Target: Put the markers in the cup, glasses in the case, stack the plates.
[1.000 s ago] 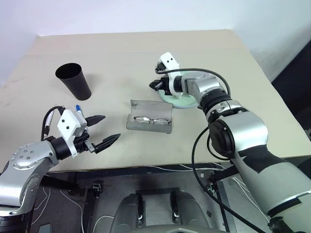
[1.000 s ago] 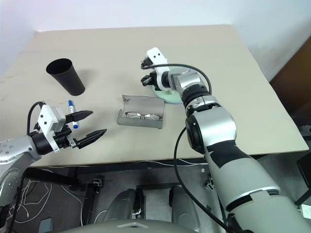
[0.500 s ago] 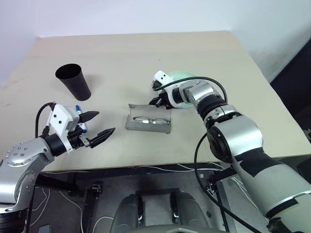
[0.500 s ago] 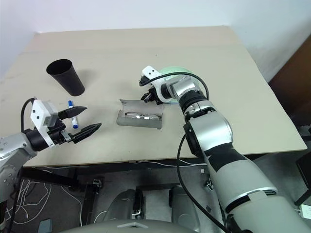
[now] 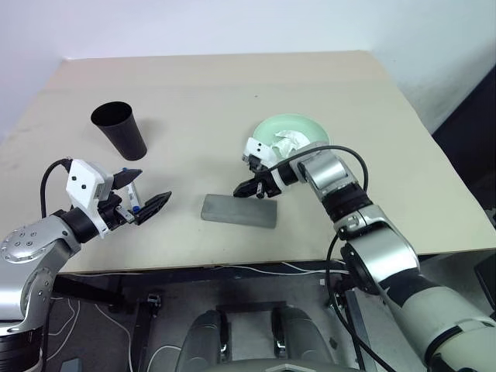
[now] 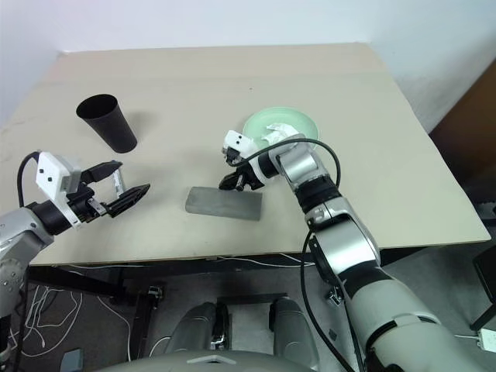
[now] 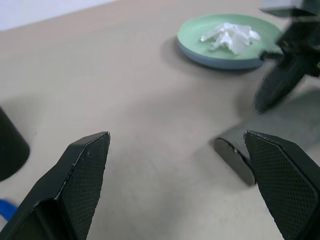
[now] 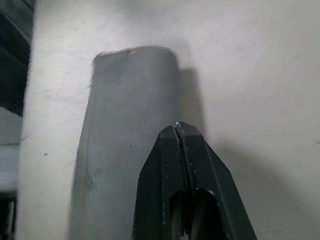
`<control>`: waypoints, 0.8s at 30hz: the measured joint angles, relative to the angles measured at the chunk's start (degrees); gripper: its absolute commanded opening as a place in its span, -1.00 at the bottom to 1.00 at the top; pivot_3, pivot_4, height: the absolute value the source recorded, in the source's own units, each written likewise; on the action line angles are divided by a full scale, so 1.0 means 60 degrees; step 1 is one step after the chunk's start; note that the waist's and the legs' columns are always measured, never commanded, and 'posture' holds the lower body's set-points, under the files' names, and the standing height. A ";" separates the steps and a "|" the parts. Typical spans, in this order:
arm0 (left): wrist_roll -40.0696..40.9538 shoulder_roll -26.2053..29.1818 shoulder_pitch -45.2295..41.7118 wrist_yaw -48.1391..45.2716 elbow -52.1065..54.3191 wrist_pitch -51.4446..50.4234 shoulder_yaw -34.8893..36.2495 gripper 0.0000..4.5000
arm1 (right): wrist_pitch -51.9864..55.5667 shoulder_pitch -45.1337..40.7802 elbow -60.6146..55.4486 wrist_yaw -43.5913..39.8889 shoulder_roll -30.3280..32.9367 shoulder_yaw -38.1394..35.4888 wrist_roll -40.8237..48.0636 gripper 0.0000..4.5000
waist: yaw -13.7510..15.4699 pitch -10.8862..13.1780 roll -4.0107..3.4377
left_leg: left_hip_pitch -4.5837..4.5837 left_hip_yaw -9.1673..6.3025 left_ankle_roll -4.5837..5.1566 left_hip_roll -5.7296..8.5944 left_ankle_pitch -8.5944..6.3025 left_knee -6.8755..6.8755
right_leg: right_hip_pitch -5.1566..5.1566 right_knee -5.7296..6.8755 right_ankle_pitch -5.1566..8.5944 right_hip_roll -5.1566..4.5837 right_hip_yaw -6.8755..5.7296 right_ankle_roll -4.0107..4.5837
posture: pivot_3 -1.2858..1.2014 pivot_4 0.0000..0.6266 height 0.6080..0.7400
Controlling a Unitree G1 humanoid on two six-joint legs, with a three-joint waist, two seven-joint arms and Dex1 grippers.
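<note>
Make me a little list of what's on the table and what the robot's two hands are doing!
cup: black cup, upright, far left of table
case: grey case, lid shut, near front edge
plates: green plate on blue one, white tissue inside
marker: blue-tipped marker on table below left gripper
left gripper: open, holding nothing
right gripper: shut, tips at case's far edge

Our left gripper [image 5: 149, 203] sits low on our left side, roughly level, fingers spread wide with nothing between them. Our right gripper [image 5: 246, 188] angles down toward centre, fingers pressed together.
</note>
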State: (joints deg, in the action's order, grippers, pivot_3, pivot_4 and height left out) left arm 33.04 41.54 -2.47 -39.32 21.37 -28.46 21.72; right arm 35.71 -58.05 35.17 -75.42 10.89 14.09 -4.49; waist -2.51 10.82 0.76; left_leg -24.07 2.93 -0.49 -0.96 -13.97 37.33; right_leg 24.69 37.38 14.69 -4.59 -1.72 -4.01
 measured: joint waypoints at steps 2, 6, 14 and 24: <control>-0.0002 -0.0089 -0.0079 0.0157 -0.0066 0.0010 0.0003 1.00 | 0.0164 0.0341 -0.0545 0.0269 0.0002 -0.0178 0.0410 -0.99 | -0.0004 0.0001 -0.0001 | 0.0002 0.0001 -0.0002 0.0000 0.0002 0.0001 | 0.0000 0.0007 -0.0001 0.0000 0.0001 0.0001 | 0.03 -0.52 1.00; -0.0085 -0.0172 -0.0082 0.0418 -0.0194 0.0033 0.0009 1.00 | 0.0256 0.0374 -0.1377 0.0903 0.0103 -0.1137 0.1366 -0.99 | 0.0018 0.0001 0.0000 | 0.0001 -0.0001 -0.0003 0.0000 0.0002 0.0004 | -0.0001 0.0006 -0.0001 -0.0001 0.0000 0.0001 | 0.03 -0.52 1.00; -0.0179 -0.0296 -0.0071 0.0765 -0.0289 0.0044 0.0198 1.00 | 0.1503 0.1606 -0.4205 -0.0209 0.1581 -0.1057 0.3178 -0.99 | 0.0055 -0.0002 0.0006 | -0.0001 -0.0007 0.0005 0.0000 -0.0002 0.0000 | -0.0013 -0.0022 -0.0001 -0.0005 -0.0002 0.0001 | 0.03 -0.52 1.00; 0.0079 -0.0420 -0.0222 0.1088 -0.0356 -0.0390 0.0338 1.00 | 0.0405 0.2574 -0.3628 0.0741 0.1183 0.0679 0.2693 -0.99 | 0.0078 -0.0009 0.0023 | 0.0020 -0.0004 0.0004 0.0005 0.0002 0.0006 | -0.0032 -0.0015 -0.0001 0.0002 -0.0003 0.0002 | 0.03 -0.52 1.00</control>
State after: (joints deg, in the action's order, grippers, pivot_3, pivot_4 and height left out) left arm 33.51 39.02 -3.80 -32.79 19.23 -30.80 23.75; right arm 38.14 -42.61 13.40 -70.98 17.99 18.16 11.67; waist -2.03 10.77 0.90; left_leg -23.95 2.91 -0.47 -0.93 -13.95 37.36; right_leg 24.50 37.29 14.69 -4.58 -1.74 -3.99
